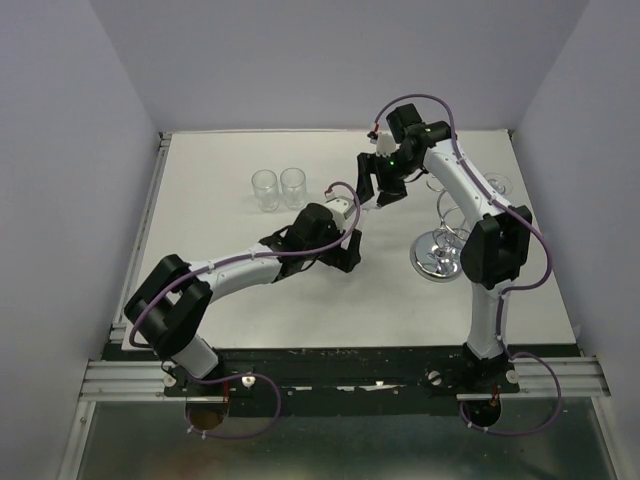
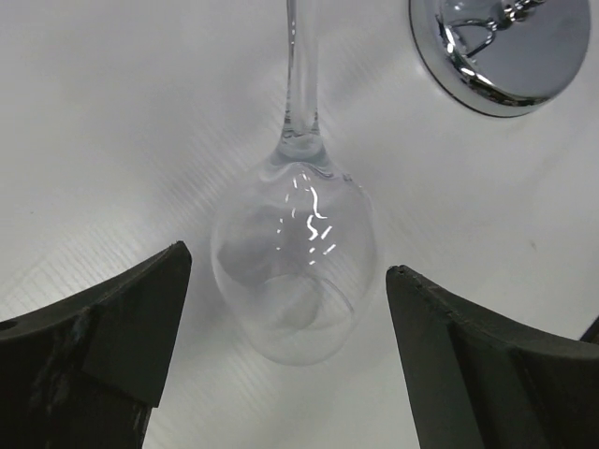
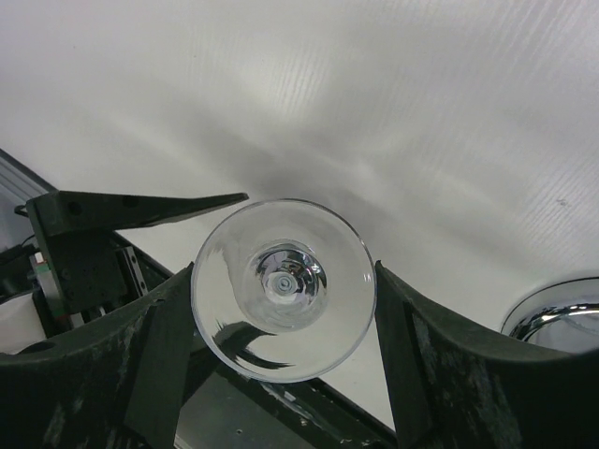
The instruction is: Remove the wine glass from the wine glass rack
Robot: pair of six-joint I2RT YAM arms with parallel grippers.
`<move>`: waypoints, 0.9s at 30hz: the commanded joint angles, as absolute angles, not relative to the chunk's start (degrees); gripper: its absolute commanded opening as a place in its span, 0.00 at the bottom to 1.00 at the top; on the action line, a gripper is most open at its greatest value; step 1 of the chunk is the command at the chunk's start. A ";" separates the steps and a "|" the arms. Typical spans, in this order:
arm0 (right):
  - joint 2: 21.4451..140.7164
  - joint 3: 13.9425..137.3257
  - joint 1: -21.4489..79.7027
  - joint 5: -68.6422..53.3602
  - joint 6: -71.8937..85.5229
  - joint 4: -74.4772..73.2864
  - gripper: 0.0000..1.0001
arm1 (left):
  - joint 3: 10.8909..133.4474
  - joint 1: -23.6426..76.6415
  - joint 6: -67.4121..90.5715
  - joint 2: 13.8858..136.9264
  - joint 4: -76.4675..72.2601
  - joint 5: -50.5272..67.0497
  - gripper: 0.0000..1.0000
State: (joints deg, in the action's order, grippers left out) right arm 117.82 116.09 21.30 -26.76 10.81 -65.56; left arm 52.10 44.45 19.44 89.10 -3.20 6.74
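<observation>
The wine glass (image 3: 281,285) is off the rack and held in the air. My right gripper (image 3: 283,281) is shut on its round foot, which sits edge to edge between the two fingers. In the left wrist view the glass's bowl (image 2: 292,267) lies between the wide-open fingers of my left gripper (image 2: 288,260), which do not touch it, with the stem running up and away. The wine glass rack's mirrored disc base (image 1: 437,255) stands to the right; it also shows in the left wrist view (image 2: 510,51) and the right wrist view (image 3: 562,318). In the top view the right gripper (image 1: 383,190) is just behind the left gripper (image 1: 350,240).
Two clear tumblers (image 1: 279,188) stand side by side at the back left of the white table. The rack's wire arms (image 1: 455,210) rise beside the right forearm. Purple walls close in the table on three sides.
</observation>
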 commanded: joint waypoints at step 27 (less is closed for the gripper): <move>118.65 115.31 21.09 -27.42 9.93 -64.95 0.30 | 53.26 44.91 13.62 93.78 -8.00 14.15 0.75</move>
